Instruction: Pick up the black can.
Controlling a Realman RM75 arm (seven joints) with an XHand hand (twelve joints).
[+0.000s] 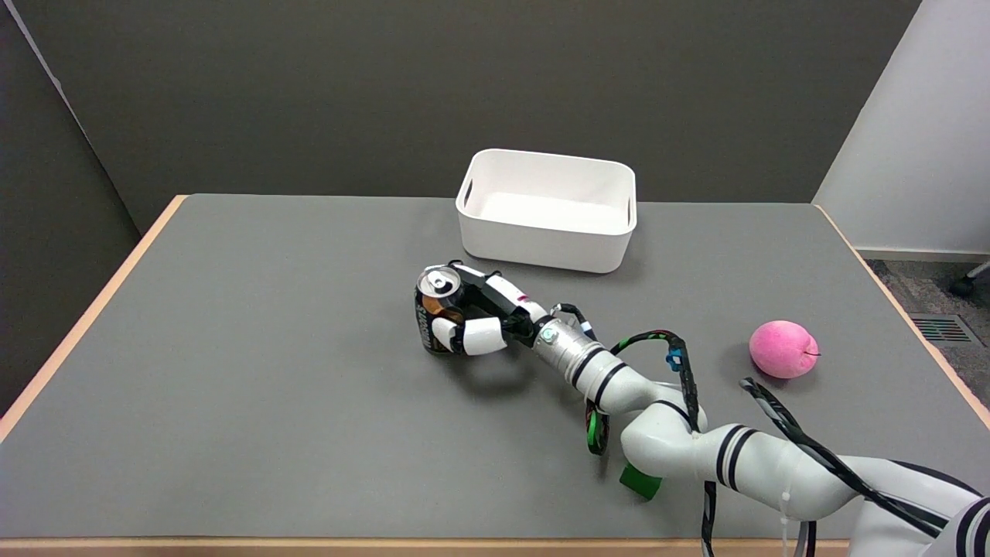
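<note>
black cylindrical metal can (pixel 435 319) stands upright at the middle of the grey surface (pixel 255 371). right hand (pixel 486 317) wraps it, fingers (pixel 473 337) closed around its side. step: grasp made. next move likely calls for a vertical lift, grip held firm.

Upright black can (pixel 438 311) mid-table
</note>
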